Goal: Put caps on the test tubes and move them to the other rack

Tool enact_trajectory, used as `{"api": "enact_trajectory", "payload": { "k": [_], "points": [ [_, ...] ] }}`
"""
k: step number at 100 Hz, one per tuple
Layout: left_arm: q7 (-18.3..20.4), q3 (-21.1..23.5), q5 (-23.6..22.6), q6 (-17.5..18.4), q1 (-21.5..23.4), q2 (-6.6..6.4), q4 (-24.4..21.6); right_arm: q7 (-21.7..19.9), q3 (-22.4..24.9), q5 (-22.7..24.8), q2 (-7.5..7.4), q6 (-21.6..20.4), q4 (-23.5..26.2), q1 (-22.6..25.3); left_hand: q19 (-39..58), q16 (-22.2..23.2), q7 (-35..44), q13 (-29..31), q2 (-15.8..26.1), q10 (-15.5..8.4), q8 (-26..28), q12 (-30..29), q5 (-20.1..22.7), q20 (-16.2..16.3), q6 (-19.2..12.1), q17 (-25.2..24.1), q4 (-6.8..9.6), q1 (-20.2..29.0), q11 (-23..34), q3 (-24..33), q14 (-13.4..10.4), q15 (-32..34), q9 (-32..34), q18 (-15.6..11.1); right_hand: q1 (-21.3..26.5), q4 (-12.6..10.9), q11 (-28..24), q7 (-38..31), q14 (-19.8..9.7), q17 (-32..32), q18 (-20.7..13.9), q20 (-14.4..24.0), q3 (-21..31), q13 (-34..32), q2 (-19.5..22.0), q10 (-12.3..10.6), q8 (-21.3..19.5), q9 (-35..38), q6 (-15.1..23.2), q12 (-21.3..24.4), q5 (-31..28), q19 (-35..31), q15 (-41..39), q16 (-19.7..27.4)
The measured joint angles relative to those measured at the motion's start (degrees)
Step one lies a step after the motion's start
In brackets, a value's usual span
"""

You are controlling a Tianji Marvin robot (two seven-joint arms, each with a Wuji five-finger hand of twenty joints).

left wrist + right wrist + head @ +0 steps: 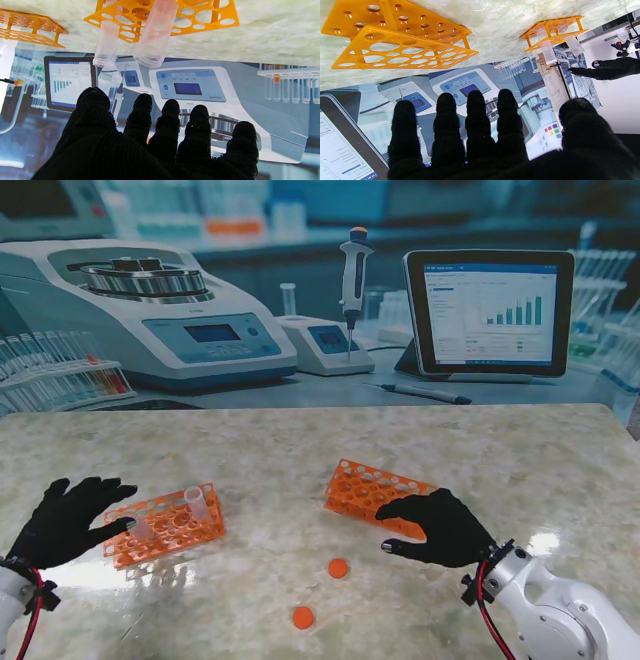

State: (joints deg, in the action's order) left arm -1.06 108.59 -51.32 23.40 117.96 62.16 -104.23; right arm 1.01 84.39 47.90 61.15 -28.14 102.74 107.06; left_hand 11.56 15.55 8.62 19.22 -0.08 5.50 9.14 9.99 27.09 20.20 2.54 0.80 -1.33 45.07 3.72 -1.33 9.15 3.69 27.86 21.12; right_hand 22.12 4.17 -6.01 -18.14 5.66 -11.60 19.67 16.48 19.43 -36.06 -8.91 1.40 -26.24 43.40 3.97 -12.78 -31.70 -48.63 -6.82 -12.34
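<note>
Lying orange caps (338,568), stand view only.

Work surface: pale marbled table top (300,450), glossy, with reflections near its near edge; a printed lab backdrop stands along its far edge. Directly on it: orange rack (165,526) on the left, set at a slight angle, holding two clear uncapped tubes; second orange rack (375,494) right of centre, also angled, no tubes visible in it; the two racks well apart. Two loose orange caps lie flat on the bare surface nearer to me, between the racks: one cap (338,567) just near the right rack; other cap (302,617) nearer still, apart from the first.
</note>
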Motion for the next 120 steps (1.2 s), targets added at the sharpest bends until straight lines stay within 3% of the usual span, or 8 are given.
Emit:
{"api": "enact_trajectory", "payload": {
  "k": [83,120],
  "points": [
    [-5.08,-2.74,-2.58,-1.01,-1.43,-0.1,8.63,-0.1,-0.2,0.24,-0.04,-0.06,-0.26,-0.33,-1.22,-0.61,-0.02,-1.63,-2.88,-0.06,-0.02,0.0,-0.01,0.0,0.0,-0.58,0.0,-0.13,-0.12,-0.04,-0.58,-0.22,-0.89,-0.41,0.0,0.0,0.0,0.0,0.0,0.01,-0.01,0.0,0.0,0.0,0.0,0.0,0.0,0.0,0.0,0.0,0.0,0.0,0.01,0.0],
    [-5.32,-5.0,-2.29,-1.56,-4.08,-0.25,11.99,-0.2,-0.4,0.24,-0.06,-0.09,-0.53,-0.61,-1.27,-0.75,-0.02,-1.64,-2.89,-0.08,-0.02,0.0,-0.01,0.0,0.0,-0.59,0.0,-0.13,-0.12,-0.04,-0.61,-0.22,-0.92,-0.44,0.0,0.0,0.0,0.0,0.0,0.01,-0.01,0.0,0.0,0.0,0.0,0.0,0.0,0.0,0.0,0.0,0.0,0.0,0.07,0.0]
  ]
}}
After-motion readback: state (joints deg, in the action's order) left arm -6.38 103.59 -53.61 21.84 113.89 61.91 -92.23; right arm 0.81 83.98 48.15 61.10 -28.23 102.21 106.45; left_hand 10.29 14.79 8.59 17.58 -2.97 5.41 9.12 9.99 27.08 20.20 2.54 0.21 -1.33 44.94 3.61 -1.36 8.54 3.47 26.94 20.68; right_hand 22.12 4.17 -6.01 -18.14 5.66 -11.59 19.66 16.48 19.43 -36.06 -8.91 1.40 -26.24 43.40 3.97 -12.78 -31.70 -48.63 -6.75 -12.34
